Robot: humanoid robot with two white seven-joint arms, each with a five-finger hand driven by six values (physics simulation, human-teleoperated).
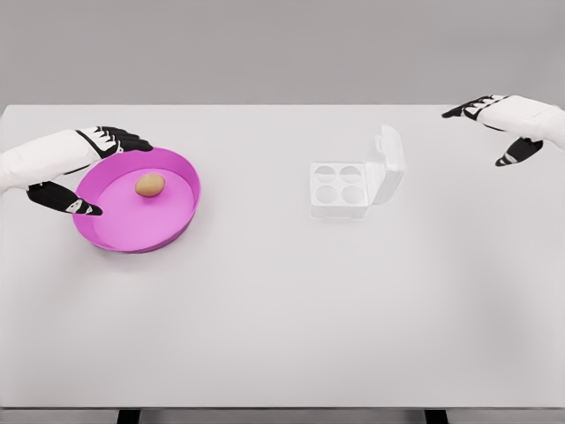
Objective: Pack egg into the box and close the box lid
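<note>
Pink and round, the shallow plastic bowl (137, 225) sits at nine o'clock on the white counter (282, 318), holding the small brown egg (150, 185). At its rim, the left hand (84, 172) is spread and empty. Its fingers should close gently round the egg's sides. Toward three o'clock the white four-cup egg box (340, 187) stands with its lid (387, 164) raised. Far right, the right hand (503, 128) hovers relaxed, holding nothing.

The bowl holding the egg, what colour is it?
The bowl is pink-magenta, seen best in the head view.
</note>
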